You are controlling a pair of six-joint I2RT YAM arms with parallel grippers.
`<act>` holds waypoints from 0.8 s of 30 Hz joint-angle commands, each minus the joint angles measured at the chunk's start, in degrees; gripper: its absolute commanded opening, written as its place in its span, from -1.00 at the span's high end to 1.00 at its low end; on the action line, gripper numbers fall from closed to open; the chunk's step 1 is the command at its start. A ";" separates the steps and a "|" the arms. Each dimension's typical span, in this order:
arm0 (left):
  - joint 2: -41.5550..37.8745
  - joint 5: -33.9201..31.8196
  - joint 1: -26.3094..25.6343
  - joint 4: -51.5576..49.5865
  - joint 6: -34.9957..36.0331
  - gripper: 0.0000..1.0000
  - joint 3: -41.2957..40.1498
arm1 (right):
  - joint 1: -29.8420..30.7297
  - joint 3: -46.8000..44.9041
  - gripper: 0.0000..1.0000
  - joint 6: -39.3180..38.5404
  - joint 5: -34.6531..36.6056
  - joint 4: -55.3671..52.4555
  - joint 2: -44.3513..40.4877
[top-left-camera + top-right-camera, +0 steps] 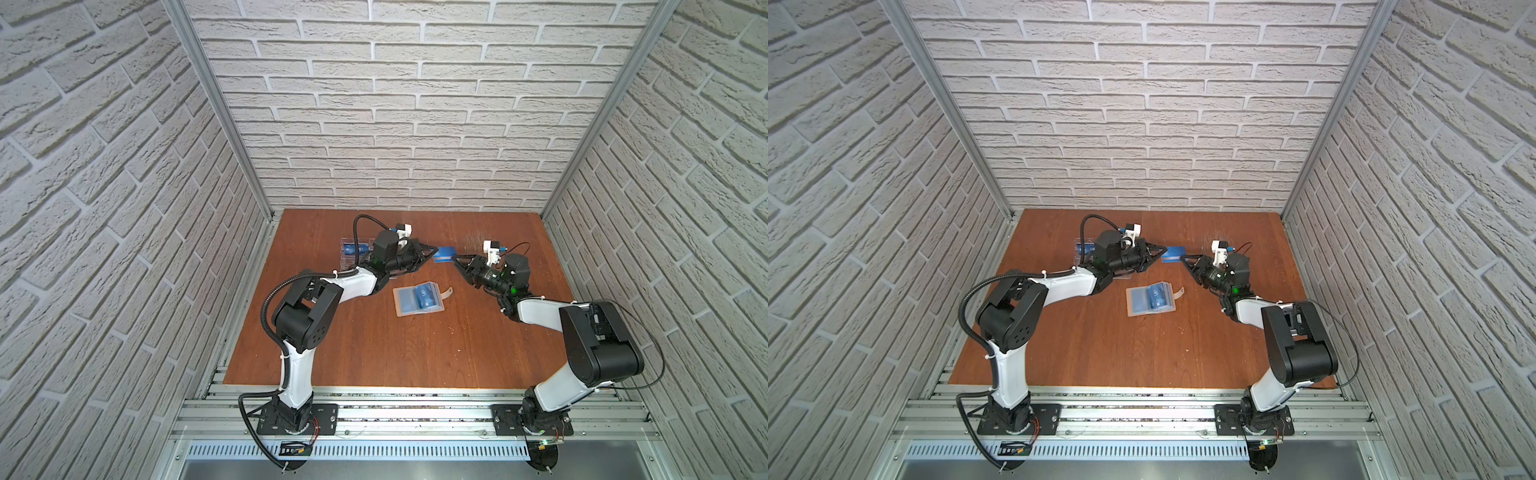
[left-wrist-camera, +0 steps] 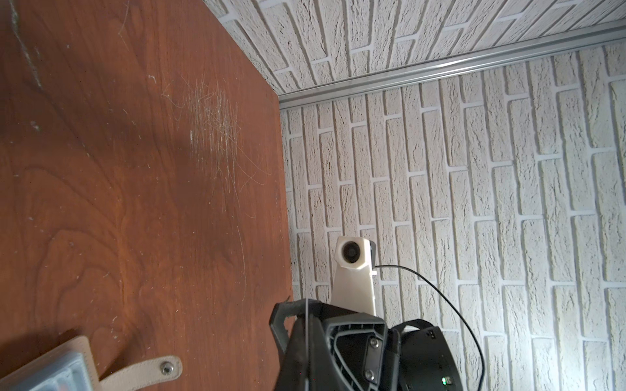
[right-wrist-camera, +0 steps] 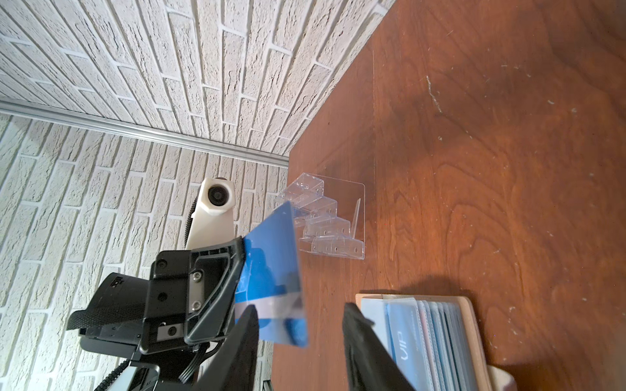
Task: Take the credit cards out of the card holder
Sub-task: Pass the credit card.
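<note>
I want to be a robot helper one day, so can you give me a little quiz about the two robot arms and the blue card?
1. True or false: the tan leather booklet card holder lies shut on the brown wooden table.
2. Which black gripper is clamped on the thin blue plastic credit card held up between the arms? A) left gripper B) right gripper C) neither
3. Fill in: the right gripper's jaws stand ___ at that card's free end.

Key: 1 false, it lies open, with blue cards in its clear sleeves. 2 A. 3 open.
</note>
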 commanded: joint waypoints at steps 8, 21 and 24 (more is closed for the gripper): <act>0.09 0.38 -1.51 4.60 0.40 1.00 -0.94 | 0.15 3.65 0.52 0.79 -0.92 3.23 0.94; -4.18 -8.16 -0.37 1.16 0.52 -0.78 -7.23 | 0.34 2.65 0.88 0.07 5.09 -2.58 -3.76; -7.75 -14.83 -1.11 -1.94 0.52 -0.96 -10.21 | 0.96 2.74 0.88 -1.58 10.38 -7.63 -7.50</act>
